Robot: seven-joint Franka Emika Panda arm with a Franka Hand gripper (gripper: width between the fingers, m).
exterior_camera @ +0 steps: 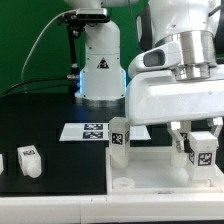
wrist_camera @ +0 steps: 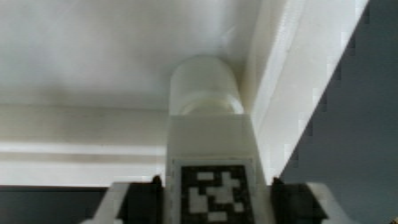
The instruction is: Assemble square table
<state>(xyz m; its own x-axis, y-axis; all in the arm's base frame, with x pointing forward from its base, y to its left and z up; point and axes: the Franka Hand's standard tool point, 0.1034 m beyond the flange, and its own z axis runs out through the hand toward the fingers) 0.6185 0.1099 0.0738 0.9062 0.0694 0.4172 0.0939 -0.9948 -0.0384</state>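
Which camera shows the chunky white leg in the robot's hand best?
The wrist view: the short chunky white tagged leg fills the picture's middle, close. The exterior view shows it small, partly hidden by the hand.

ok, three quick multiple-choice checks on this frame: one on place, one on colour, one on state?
1. The marker board lies:
A) on the tabletop
B) on the black table before the robot base
C) in the tool

2. The loose leg at the exterior view's left is:
A) black
B) green
C) white

3. The tool is:
A) shut on a leg
B) open and empty
C) out of view

Key: B, it lies flat on the dark surface, beyond the tabletop. C, its body is white with a black tag. A, the wrist view shows that leg clamped in it.
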